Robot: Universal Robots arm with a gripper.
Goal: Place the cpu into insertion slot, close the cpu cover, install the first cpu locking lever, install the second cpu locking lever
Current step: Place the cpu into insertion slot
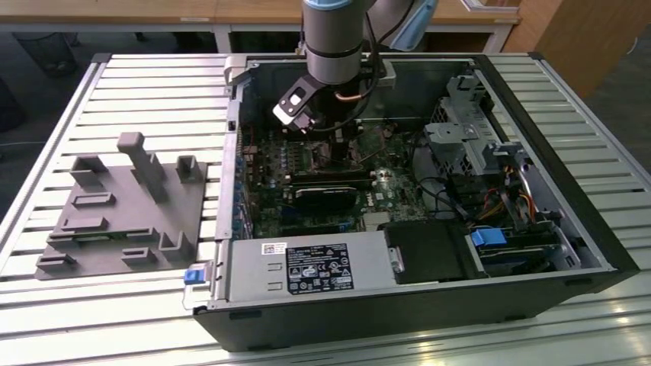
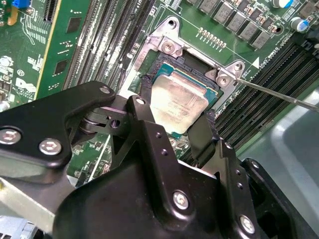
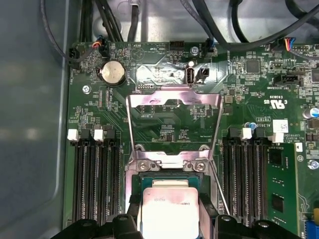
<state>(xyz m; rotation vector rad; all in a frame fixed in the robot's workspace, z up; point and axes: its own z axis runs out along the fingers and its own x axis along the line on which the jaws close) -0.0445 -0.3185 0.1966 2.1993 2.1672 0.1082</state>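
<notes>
The gripper (image 2: 175,111) has its two black fingers (image 2: 144,117) clamped on opposite edges of the cpu (image 2: 180,97). The cpu lies silvery face up within the insertion slot (image 2: 195,63); whether it is fully seated cannot be told. In the first wrist view the cpu cover (image 3: 149,98) stands swung open beyond the slot, hinged at the slot's far edge, with bare board visible through its window. Long black memory slots (image 3: 94,184) flank the socket on both sides, and a coin cell (image 3: 112,72) sits farther on. In the exterior view the arm (image 1: 334,38) descends from the upper centre into the open computer case (image 1: 407,316), which contains the motherboard (image 1: 267,164) and a labelled power supply (image 1: 305,271). The case rests on a slatted table (image 1: 122,320), beside a grey fixture (image 1: 122,213) at the exterior view's left.
</notes>
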